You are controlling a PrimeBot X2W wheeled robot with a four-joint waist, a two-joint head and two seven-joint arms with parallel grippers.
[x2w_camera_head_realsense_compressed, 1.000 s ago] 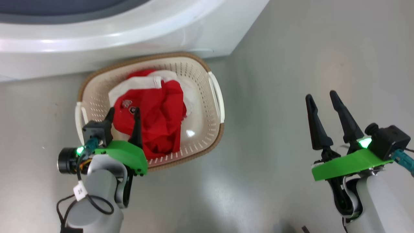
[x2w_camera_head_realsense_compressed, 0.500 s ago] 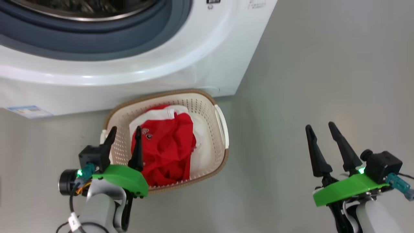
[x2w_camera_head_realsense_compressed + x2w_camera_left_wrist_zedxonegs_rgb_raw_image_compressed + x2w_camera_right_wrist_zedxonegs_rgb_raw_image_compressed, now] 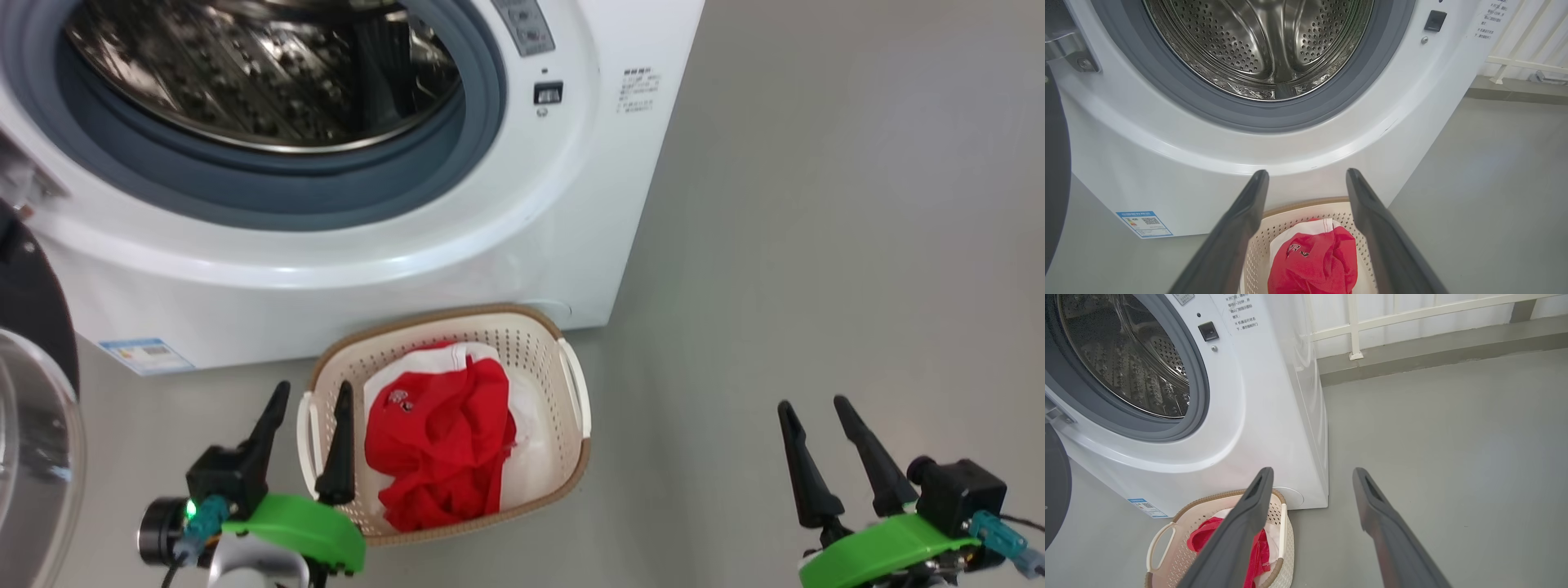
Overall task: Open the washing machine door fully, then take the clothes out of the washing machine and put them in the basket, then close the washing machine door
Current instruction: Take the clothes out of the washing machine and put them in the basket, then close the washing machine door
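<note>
head view: washing machine door [image 3: 37, 310] stands open, off left of the left gripper [image 3: 313, 388], nearer than the right gripper [image 3: 811, 403]; both jaws wide, empty.

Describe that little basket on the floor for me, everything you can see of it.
The basket is small and rectangular with rounded corners, cream plastic by its look, with perforated sides, a brown woven-looking rim and a white handle on each side. It stands upright on the grey floor just before the washing machine, with red and white clothes heaped inside.
</note>
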